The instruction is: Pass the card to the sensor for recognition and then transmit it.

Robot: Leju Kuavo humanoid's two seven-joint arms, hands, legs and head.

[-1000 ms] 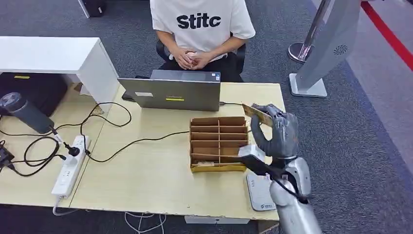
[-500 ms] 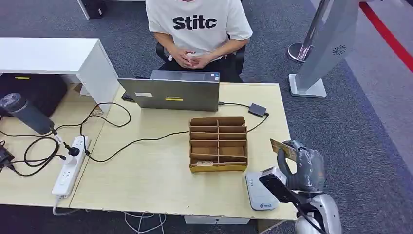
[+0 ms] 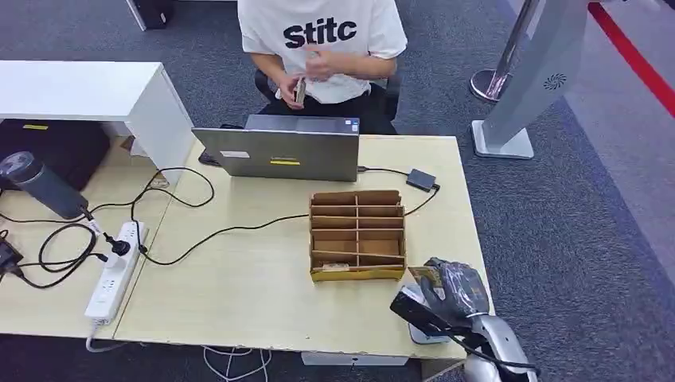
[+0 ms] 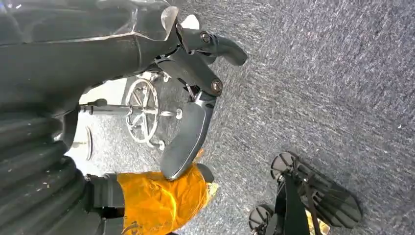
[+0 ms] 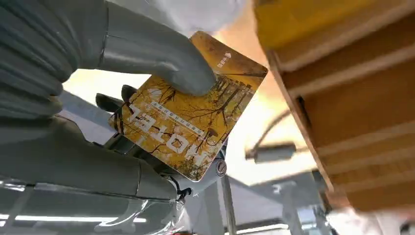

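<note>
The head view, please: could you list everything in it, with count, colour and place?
Table: one, light wood, centre.
Laptop: one, grey, far side of the table, facing the person.
Card organiser: one, brown cardboard with compartments, right of the table's middle.
Card: one, yellow-orange, held by the right hand near the table's near right corner.
Sensor: one, white, mostly hidden under the right hand.
Adapter: one, dark, cabled to the laptop.
Power strip: one, white, left side.
Cables: several, black, left half.
Bottle: one, dark grey, far left.
White desk: one, upper left.
Grey stand: one, upper right.
Person: one, white shirt, seated behind the laptop.
Right hand: grey, holds the card.
Left hand: hangs over the carpet, holding nothing.
</note>
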